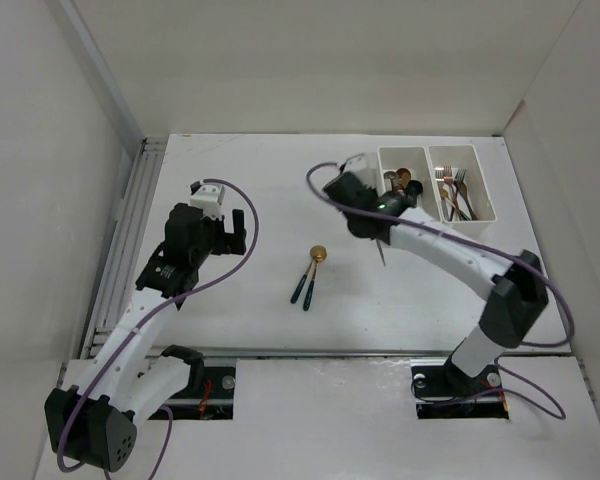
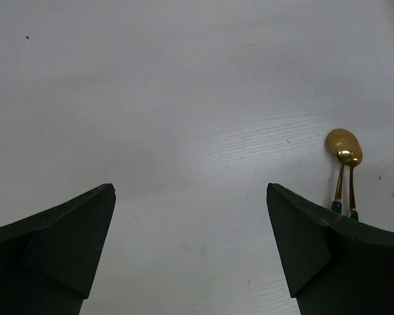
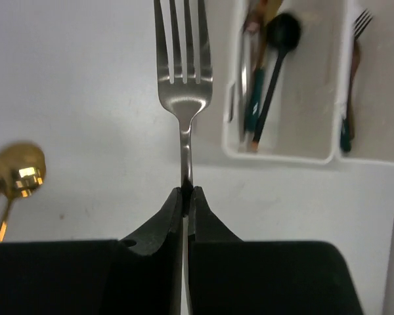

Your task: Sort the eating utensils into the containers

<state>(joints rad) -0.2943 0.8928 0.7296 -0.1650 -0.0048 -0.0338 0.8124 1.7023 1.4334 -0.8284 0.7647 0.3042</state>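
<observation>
My right gripper [image 3: 189, 191] is shut on the handle of a silver fork [image 3: 182, 72], whose tines point away toward the containers [image 3: 282, 156]. Seen from the top view, the right gripper [image 1: 372, 230] hovers just left of the white two-compartment containers [image 1: 428, 160], and the fork [image 1: 381, 253] shows as a thin sliver below it. Spoons [image 1: 405, 183] lie in the left compartment, forks [image 1: 452, 190] in the right. Two gold spoons with green handles [image 1: 311, 273] lie side by side mid-table. My left gripper [image 2: 190, 187] is open over bare table, with the gold spoons [image 2: 345, 149] to its right.
White enclosure walls stand on the left, the back and the right. A black spoon [image 3: 276, 59] lies among those in the left compartment. A metal rail [image 1: 130, 240] runs along the table's left edge. Purple cables loop off both arms.
</observation>
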